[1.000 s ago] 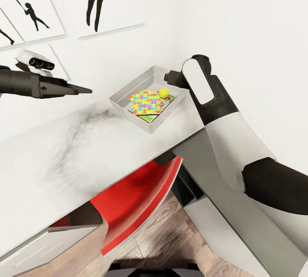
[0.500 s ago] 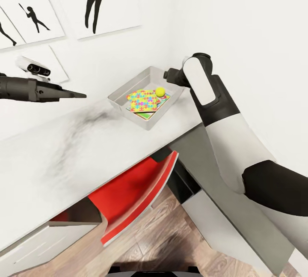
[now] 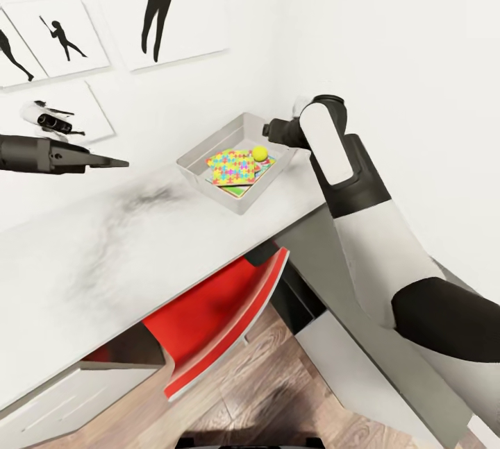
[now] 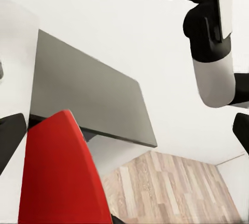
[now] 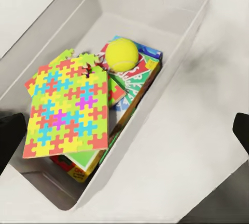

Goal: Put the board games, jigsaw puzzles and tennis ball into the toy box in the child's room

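Observation:
The toy box (image 3: 208,185) stands at the far corner of the pale table (image 3: 139,248). In it lie the jigsaw puzzles (image 3: 232,166) (image 5: 70,107), fanned on top of the board games (image 5: 136,81), and the tennis ball (image 3: 260,152) (image 5: 122,54) rests on the games at the far end. Just past the box's right end, my right gripper (image 3: 268,131) (image 5: 124,135) hangs open above the box, holding nothing. Well left of the box, my left gripper (image 3: 117,162) (image 4: 124,135) hovers open and empty above the table.
A red chair (image 3: 222,303) (image 4: 57,177) is tucked under the table. A lower dark grey section (image 3: 326,255) joins the table at the right, under my right arm. White walls close the corner, with black silhouette pictures (image 3: 163,5). Wood floor (image 3: 278,393) lies below.
My left gripper has drawn back to the left, away from the toy box. The head view has shifted slightly. The box's contents have not moved.

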Available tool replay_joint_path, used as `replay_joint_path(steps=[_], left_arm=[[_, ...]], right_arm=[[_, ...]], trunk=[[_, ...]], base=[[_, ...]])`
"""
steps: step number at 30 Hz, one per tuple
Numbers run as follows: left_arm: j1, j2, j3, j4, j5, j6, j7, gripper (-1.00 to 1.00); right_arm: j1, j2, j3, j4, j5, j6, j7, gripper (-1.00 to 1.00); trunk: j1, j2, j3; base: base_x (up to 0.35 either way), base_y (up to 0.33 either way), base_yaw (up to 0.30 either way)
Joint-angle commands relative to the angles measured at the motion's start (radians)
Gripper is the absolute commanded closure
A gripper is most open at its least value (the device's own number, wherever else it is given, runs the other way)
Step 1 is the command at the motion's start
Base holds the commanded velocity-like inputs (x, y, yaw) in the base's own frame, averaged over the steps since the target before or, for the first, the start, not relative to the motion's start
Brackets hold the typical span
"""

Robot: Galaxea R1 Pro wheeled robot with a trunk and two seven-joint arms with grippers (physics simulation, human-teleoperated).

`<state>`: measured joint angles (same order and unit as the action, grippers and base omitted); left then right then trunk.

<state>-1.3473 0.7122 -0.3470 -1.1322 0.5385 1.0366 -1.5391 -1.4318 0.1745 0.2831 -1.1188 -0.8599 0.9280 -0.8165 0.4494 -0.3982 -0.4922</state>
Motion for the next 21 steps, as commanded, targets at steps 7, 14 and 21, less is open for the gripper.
replay_joint_path(steps=[7, 14, 21], left_arm=[[0.036, 0.014, -0.004, 0.035, -0.004, 0.011, -0.006, -1.00], [0.063, 0.018, -0.004, 0.055, -0.006, 0.010, -0.002, -1.00], [0.106, 0.020, -0.004, 0.062, -0.007, 0.008, 0.000, -1.00]], right_arm=[[0.135, 0.000, -0.006, -0.203, -0.008, 0.066, -0.013, -1.00], [0.210, 0.000, -0.027, -0.272, -0.007, 0.097, -0.014, -1.00], [0.306, 0.000, -0.056, -0.371, -0.008, 0.101, -0.015, -1.00]], trunk=[[0.001, -0.002, 0.010], [0.001, -0.002, 0.022], [0.001, -0.002, 0.033]], base=[[0.000, 0.000, 0.000], [-0.003, 0.000, 0.000], [-0.193, 0.000, 0.000]])
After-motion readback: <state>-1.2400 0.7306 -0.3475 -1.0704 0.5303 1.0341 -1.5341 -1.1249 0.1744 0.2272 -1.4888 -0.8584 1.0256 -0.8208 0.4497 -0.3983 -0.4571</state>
